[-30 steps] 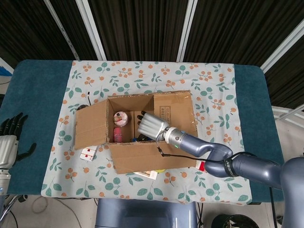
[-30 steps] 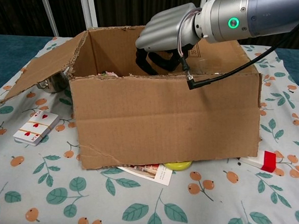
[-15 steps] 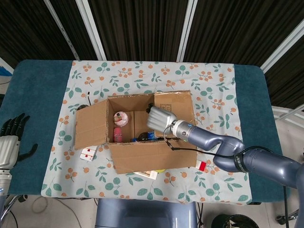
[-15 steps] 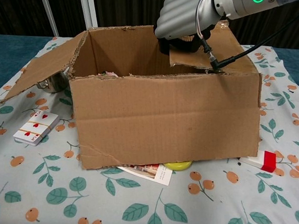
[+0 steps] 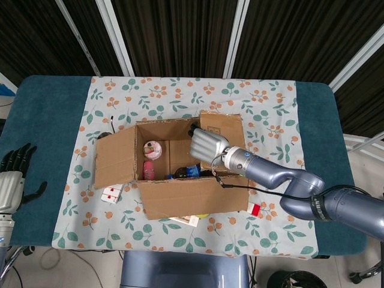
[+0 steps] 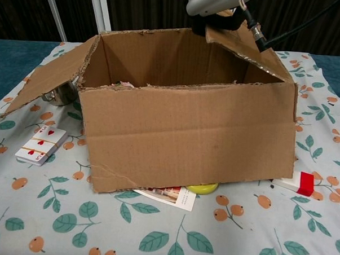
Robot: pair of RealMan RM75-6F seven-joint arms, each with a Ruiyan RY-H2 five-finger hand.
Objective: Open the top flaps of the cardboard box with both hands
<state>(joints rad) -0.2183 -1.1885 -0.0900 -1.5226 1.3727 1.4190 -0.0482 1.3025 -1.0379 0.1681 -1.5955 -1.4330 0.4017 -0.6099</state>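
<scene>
The brown cardboard box (image 5: pixel 180 195) stands mid-table on the flowered cloth, its near wall (image 6: pixel 186 136) facing the chest camera. Its left flap (image 5: pixel 116 159) is folded outward and slopes down (image 6: pixel 47 85). My right hand (image 5: pixel 209 145) reaches over the box's right half and grips the free edge of the right flap (image 5: pixel 225 125), which is tilted up. In the chest view that hand (image 6: pixel 217 4) is cut off by the top edge, dark fingers curled under the raised flap (image 6: pixel 247 43). My left hand (image 5: pixel 12 171) hangs over the table's left end, fingers apart, holding nothing.
Inside the box lie a pink cup (image 5: pixel 152 149), a pink bottle (image 5: pixel 149 170) and a blue item (image 5: pixel 191 171). A card deck (image 6: pixel 40 145) and a metal pot (image 6: pixel 58 93) sit left of the box. A red-white block (image 6: pixel 294 182) lies at its right; a booklet (image 6: pixel 167 195) pokes out underneath.
My right hand rose out of the box and moved right, lifting the right flap from folded inward to tilted upward. The left hand stayed put.
</scene>
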